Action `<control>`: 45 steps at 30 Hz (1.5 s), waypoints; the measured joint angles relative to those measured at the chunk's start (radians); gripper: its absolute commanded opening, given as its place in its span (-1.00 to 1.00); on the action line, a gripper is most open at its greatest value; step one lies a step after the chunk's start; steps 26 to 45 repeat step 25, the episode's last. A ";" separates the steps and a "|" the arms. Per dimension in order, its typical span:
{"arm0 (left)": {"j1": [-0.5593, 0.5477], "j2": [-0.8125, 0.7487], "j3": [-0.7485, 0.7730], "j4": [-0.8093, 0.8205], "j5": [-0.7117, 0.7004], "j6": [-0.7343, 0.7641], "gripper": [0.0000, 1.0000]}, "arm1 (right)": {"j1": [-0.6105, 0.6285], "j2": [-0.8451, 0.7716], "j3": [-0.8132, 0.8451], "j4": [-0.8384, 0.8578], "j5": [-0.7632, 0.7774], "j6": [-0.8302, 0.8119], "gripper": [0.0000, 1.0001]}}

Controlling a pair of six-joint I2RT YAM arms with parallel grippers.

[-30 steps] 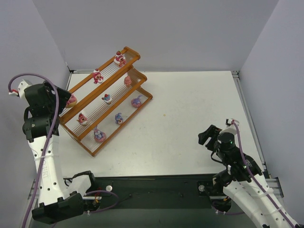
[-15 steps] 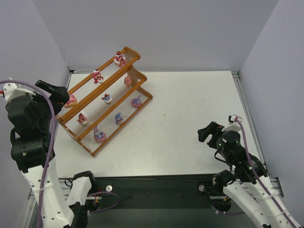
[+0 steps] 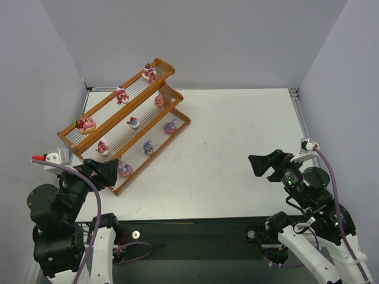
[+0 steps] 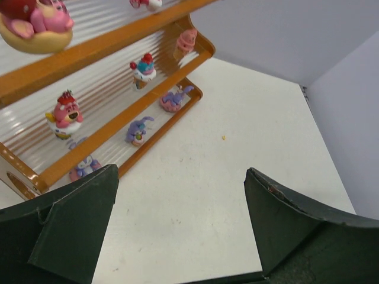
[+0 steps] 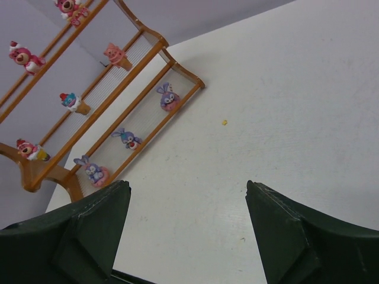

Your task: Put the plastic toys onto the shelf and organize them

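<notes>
A white table bears an orange stepped shelf, set at an angle in the far left corner. Nine toys stand on it, three per tier. A tiny yellow speck lies on the table nearby.

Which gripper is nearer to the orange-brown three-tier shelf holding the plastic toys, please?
Left. The left gripper hangs beside the near end of the orange-brown stepped shelf, by its lowest tier. The right gripper is far off to the shelf's right, across the white table.
</notes>
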 measured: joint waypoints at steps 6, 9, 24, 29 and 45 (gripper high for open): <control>-0.060 -0.042 -0.045 -0.044 -0.012 0.020 0.95 | 0.000 -0.018 0.055 -0.001 -0.035 -0.018 0.64; -0.076 -0.044 -0.044 -0.045 -0.016 0.028 0.95 | 0.000 -0.031 0.061 -0.002 -0.044 -0.021 0.64; -0.093 -0.063 -0.050 -0.042 -0.028 0.038 0.95 | 0.000 -0.073 0.116 -0.034 -0.064 -0.026 0.59; -0.094 -0.063 -0.050 -0.042 -0.028 0.038 0.95 | 0.000 -0.070 0.123 -0.037 -0.068 -0.026 0.67; -0.094 -0.063 -0.050 -0.042 -0.028 0.038 0.95 | 0.000 -0.070 0.123 -0.037 -0.068 -0.026 0.67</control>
